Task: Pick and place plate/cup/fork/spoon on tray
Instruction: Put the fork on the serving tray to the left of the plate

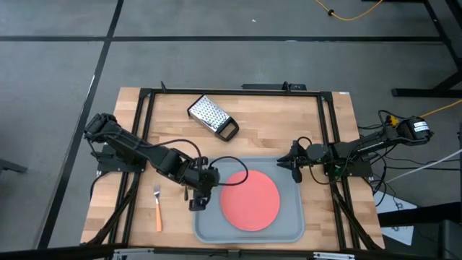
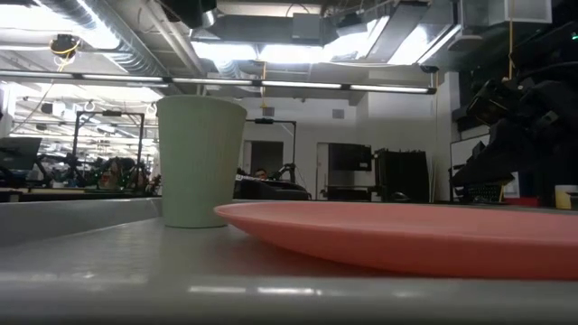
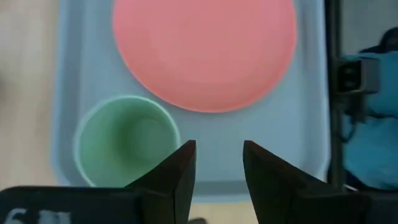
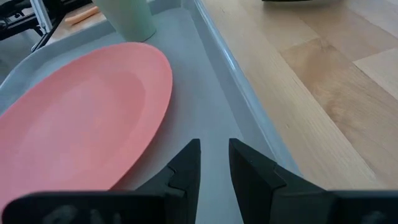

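Observation:
The pink-red plate (image 1: 249, 199) lies flat in the middle of the grey-blue tray (image 1: 289, 230). The green cup (image 3: 126, 142) stands upright on the tray's left part, beside the plate; it also shows in the low view (image 2: 200, 162). In the high view my left arm hides it. My left gripper (image 3: 217, 163) is open above the tray, its fingers just beside the cup's rim and holding nothing. My right gripper (image 4: 214, 155) hovers over the tray's far right corner (image 1: 292, 165), its fingers a little apart and empty. The orange-handled fork (image 1: 157, 209) lies on the table left of the tray. Of the spoon only the end of its dark handle shows, between the fork and the tray.
A perforated metal grater (image 1: 213, 117) with a black handle lies on the wood at the far middle of the table. A black frame (image 1: 144, 130) runs around the work area. Bare wood lies between the grater and the tray.

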Available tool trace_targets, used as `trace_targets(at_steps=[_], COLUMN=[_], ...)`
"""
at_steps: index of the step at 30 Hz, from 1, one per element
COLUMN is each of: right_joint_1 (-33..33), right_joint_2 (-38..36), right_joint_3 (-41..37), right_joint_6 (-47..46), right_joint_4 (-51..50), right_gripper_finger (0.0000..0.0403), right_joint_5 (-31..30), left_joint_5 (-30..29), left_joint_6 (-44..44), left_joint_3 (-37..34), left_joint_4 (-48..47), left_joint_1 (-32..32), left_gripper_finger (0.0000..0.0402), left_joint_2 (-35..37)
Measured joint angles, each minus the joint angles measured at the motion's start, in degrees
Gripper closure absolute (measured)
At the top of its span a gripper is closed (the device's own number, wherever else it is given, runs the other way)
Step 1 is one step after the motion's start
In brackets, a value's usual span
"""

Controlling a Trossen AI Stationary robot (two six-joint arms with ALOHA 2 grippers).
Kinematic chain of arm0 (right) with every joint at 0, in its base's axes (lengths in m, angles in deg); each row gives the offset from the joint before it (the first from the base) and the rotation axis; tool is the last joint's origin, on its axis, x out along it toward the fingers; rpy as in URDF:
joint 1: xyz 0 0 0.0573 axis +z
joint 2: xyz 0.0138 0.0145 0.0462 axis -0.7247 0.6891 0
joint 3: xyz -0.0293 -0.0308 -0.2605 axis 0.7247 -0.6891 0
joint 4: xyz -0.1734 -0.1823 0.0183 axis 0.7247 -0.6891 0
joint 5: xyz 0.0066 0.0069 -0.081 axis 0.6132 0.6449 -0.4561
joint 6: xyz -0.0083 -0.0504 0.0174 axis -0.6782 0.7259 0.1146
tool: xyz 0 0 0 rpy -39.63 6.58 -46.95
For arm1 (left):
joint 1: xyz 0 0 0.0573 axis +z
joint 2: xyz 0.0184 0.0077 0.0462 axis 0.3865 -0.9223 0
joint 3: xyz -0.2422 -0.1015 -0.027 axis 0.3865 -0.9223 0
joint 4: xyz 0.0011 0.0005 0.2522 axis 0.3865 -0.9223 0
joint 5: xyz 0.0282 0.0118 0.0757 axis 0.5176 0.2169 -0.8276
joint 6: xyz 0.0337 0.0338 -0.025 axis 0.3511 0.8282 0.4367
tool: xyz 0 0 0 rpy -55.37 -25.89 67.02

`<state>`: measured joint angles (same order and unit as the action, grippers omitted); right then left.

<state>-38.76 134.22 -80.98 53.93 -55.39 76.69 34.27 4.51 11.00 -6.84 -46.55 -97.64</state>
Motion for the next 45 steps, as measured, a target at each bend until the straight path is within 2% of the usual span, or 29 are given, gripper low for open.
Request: trace_targets(at_steps=[5,8,11,14,16,21,25,29,32,39,45], right_joint_1=[-0.02,0.0,0.08,0.48,0.81,2.29,3.72,4.0,4.0,4.0,4.0], right_joint_2=[0.0,0.0,0.0,0.0,0.0,0.0,0.0,-0.01,-0.02,-0.02,-0.02], right_joint_3=[0.0,0.0,0.0,0.0,0.0,0.0,0.0,0.0,0.0,0.02,0.02], right_joint_6=[-0.15,0.23,1.61,1.49,0.08,-4.98,-7.64,-7.52,-5.91,-1.77,-2.69], right_joint_4=[0.14,0.48,0.44,0.44,0.48,0.46,1.12,5.04,7.73,8.57,8.58], right_gripper_finger=[0.0315,0.0315,0.0315,0.0315,0.0315,0.0315,0.0315,0.0315,0.0315,0.0315,0.0315], right_joint_5=[0.07,0.34,1.55,1.57,1.57,1.56,1.11,-0.02,-0.02,0.03,1.52], left_joint_5=[4.64,8.62,9.76,9.76,8.42,-1.48,-4.64,-8.36,-10.46,-13.63,-11.69], left_joint_6=[-2.84,-8.94,-16.45,-22.76,-24.35,-22.83,-19.84,-21.31,-28.37,-56.56,-67.3], left_joint_3=[0.0,0.0,0.0,0.0,-0.04,0.0,0.0,0.0,-0.02,-5.32,-13.3], left_joint_4=[-5.88,-16.4,-27.42,-32.1,-31.64,-29.24,-30.59,-31.94,-31.71,-28.41,-20.62], left_joint_1=[-0.03,-0.56,-1.73,-2.47,-3.23,-5.29,-7.14,-9.96,-12.63,-17.68,-17.08], left_gripper_finger=[0.0275,0.0275,0.0275,0.0275,0.0275,0.0275,0.0275,0.0275,0.0275,0.0276,0.0276], left_joint_2=[0.0,0.0,0.0,0.0,0.72,0.85,0.92,0.92,0.92,0.94,0.92])
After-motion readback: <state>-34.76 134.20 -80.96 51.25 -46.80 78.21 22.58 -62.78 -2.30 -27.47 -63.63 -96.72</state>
